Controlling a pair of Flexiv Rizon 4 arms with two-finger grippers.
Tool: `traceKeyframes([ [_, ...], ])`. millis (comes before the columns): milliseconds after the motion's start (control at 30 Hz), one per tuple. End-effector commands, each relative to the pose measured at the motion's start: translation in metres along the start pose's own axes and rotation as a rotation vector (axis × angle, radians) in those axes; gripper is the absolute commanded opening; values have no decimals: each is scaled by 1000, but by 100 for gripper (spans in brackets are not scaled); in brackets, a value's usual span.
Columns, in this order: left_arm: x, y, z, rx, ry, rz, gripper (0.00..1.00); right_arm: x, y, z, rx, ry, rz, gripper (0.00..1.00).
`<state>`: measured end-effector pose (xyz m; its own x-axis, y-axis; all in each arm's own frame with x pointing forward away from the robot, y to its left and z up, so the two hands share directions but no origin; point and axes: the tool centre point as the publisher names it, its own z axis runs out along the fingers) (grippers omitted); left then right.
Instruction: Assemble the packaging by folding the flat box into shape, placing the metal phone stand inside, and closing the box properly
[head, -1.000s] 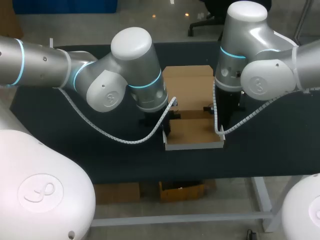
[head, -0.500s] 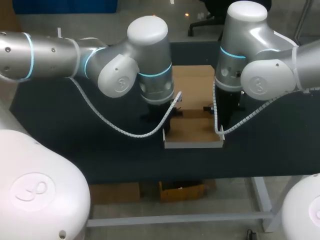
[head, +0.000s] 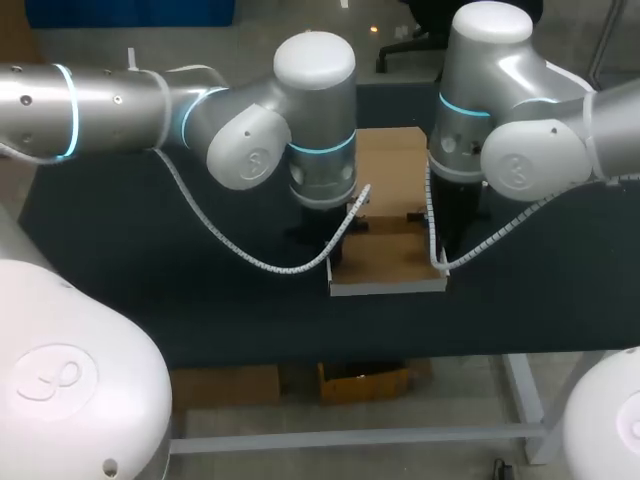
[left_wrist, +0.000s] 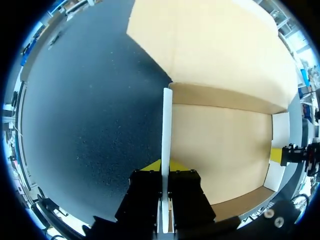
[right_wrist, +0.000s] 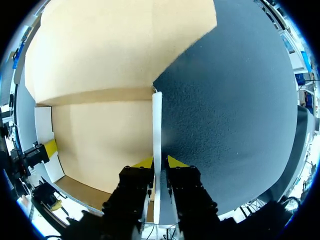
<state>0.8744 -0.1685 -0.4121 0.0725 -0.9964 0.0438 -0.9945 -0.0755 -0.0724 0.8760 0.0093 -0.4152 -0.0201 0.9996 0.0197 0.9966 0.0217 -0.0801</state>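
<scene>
The cardboard box (head: 385, 258), brown inside and white outside, sits half folded on the black table with its lid flap (head: 392, 160) lying flat behind it. My left gripper (left_wrist: 166, 167) is shut on the box's upright left side wall (left_wrist: 167, 125). My right gripper (right_wrist: 159, 162) straddles the upright right side wall (right_wrist: 157, 130), its fingers slightly apart from it, so it is open. Each wrist view shows the other gripper across the box floor: the right gripper (left_wrist: 295, 154) and the left gripper (right_wrist: 30, 152). In the head view both wrists hide their fingertips. No phone stand is in view.
Bare black tabletop (head: 150, 270) spreads to the left and right of the box. The table's front edge (head: 400, 355) runs close below the box's front wall.
My left arm has swung right and back, its wrist now standing over the box's left wall. The right arm has stayed in place.
</scene>
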Motion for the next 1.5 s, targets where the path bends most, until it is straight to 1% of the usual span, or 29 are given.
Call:
traceKeyframes([
  [33,-2,3,0,13,-2,-4,0,4,-8,-14,-32,-11,-10,35],
  [133,-4,4,-2,24,2,-7,0,3,-10,-21,-59,-4,-22,54],
  [167,-5,5,-2,27,2,-7,0,2,-11,-24,-68,0,-25,68],
  [200,-6,5,-3,29,4,-8,0,2,-12,-26,-76,2,-28,77],
  [233,-6,5,-4,32,5,-9,0,1,-13,-28,-85,10,-31,82],
  [300,-7,6,-4,36,5,-10,0,0,-14,-31,-96,13,-33,89],
  [367,-7,6,-5,40,3,-8,0,-2,-16,-36,-116,33,-43,96],
  [433,-8,6,-6,47,0,-5,0,-5,-18,-39,-130,36,-45,100],
  [733,-10,6,-8,60,-7,12,0,-15,-25,-59,-208,69,-96,100],
  [867,-12,6,-7,61,-7,22,0,-20,-28,-69,-254,104,-144,100],
  [967,-15,4,-5,60,-8,28,0,-25,-32,-76,-289,127,-194,100],
  [1133,-18,3,-3,61,-13,38,0,-36,-41,-85,-360,197,-291,100],
  [1200,-19,2,-2,62,-15,43,0,-40,-44,-88,-377,204,-310,100],
  [1300,-20,1,-2,64,-14,50,0,-44,-51,-93,-427,233,-380,100],
  [1367,-21,1,-2,65,-15,53,0,-50,-58,-96,-480,264,-448,100],
  [1500,-21,1,-1,68,-19,57,0,-56,-65,-103,-528,277,-505,100],
])
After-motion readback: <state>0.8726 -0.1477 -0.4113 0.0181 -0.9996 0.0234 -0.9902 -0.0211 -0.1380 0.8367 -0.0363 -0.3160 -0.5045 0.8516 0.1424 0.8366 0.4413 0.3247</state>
